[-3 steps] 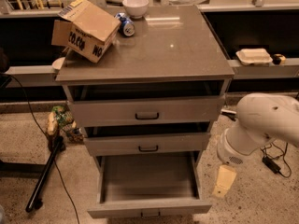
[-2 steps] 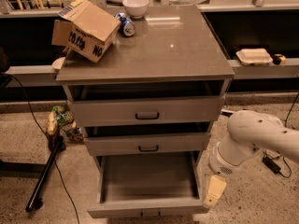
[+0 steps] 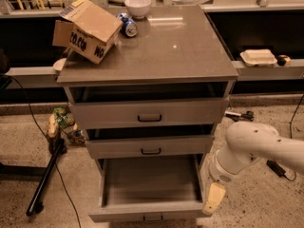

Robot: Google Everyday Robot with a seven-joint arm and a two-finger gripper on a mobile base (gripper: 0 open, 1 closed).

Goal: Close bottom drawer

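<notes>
Bottom drawer stands pulled far out toward the near edge at the foot of the grey cabinet, its plain grey floor in full view. Far left on the cabinet top lies a tipped cardboard box, its inside hidden. Right of the box are a can on its side and, farther back, a white bowl. The top drawer and middle drawer sit slightly ajar, their insides too dark to read. The gripper hangs just beside the bottom drawer's right front corner, below the white arm; wide or narrow cannot be told. A second ago the gripper was higher and farther right; the drawer has not moved.
</notes>
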